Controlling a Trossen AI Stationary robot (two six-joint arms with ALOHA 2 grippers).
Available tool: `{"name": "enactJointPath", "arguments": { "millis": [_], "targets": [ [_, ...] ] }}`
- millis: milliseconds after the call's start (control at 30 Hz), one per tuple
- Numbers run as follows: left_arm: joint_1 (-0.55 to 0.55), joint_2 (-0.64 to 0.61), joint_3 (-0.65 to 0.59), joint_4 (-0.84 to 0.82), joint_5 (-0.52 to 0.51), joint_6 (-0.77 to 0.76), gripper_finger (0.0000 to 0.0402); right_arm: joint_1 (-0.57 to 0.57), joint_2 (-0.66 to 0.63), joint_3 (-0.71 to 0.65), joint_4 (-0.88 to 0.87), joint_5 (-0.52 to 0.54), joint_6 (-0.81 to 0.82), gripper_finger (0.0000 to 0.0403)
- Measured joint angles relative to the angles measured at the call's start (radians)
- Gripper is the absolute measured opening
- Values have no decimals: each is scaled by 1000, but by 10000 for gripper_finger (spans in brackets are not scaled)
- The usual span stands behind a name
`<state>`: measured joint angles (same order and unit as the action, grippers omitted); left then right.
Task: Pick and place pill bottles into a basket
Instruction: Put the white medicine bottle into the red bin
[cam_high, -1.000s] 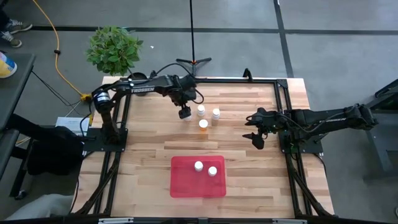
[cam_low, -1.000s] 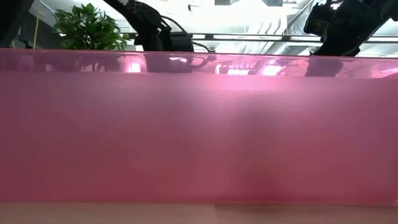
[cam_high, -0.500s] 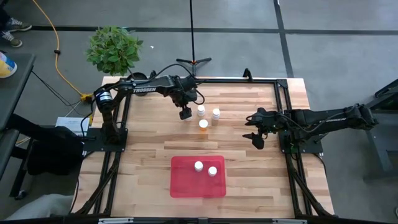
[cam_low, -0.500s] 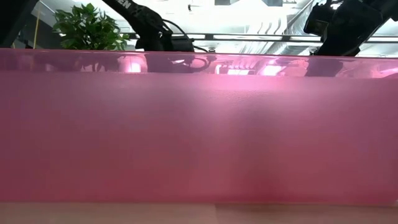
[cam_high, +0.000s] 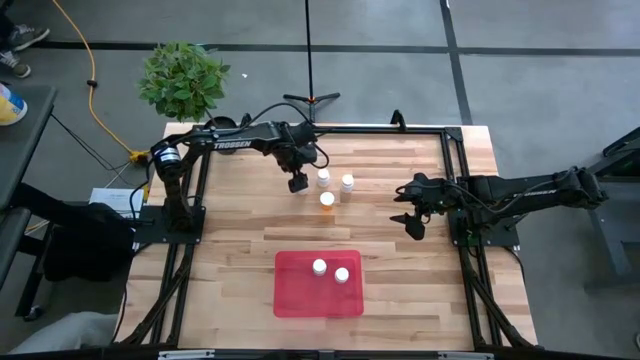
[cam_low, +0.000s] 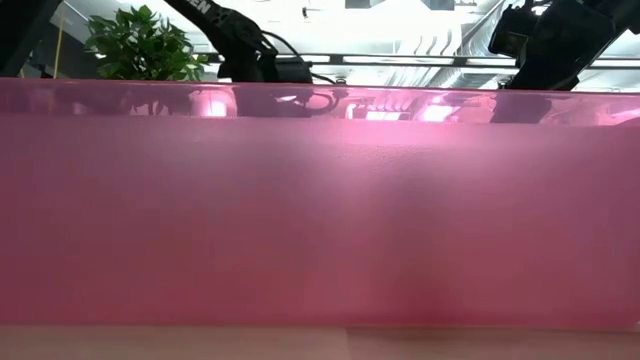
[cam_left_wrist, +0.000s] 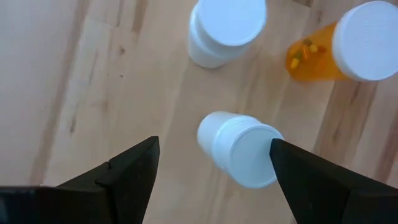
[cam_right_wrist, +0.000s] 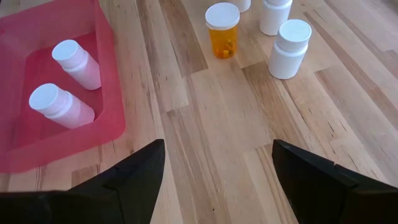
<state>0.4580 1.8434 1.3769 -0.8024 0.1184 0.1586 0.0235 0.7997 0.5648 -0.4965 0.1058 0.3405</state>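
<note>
Several pill bottles stand upright on the wooden table's far half: an orange one (cam_high: 327, 200) and white ones (cam_high: 323, 177) (cam_high: 347, 182). My left gripper (cam_high: 297, 184) hangs open over their left end, pointing steeply down. In its wrist view a further white bottle (cam_left_wrist: 239, 152) stands below and between its open fingers (cam_left_wrist: 214, 144); I see no contact. Two white bottles (cam_high: 319, 267) (cam_high: 342, 275) lie in the red basket (cam_high: 295, 295) near the front edge. My right gripper (cam_high: 410, 222) waits open at the table's right, holding nothing (cam_right_wrist: 217, 146).
A potted plant (cam_high: 183, 78) and a stand's foot (cam_high: 310, 98) are beyond the far edge. Black frame rails (cam_high: 455, 150) run along the table's sides. The basket's pink wall (cam_low: 320, 200) fills the low view. Bare wood lies between the bottles and the basket.
</note>
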Motion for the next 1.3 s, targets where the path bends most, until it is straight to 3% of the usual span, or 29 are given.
{"name": "enactJointPath", "arguments": {
  "millis": [400, 733, 1067, 1300],
  "targets": [
    [0, 4, 36, -17, -61, 13, 340, 0, 0, 0, 0, 0, 0, 287],
    [0, 3, 56, -61, -43, 13, 340, 0, 0, 0, -9, 0, 3, 287],
    [-16, 3, 56, -71, 39, 9, 340, 0, 0, 0, -12, -1, 18, 287],
    [-34, 2, 57, -53, 3, 10, 340, 0, 0, 0, -12, -1, 18, 287]
  ]
}}
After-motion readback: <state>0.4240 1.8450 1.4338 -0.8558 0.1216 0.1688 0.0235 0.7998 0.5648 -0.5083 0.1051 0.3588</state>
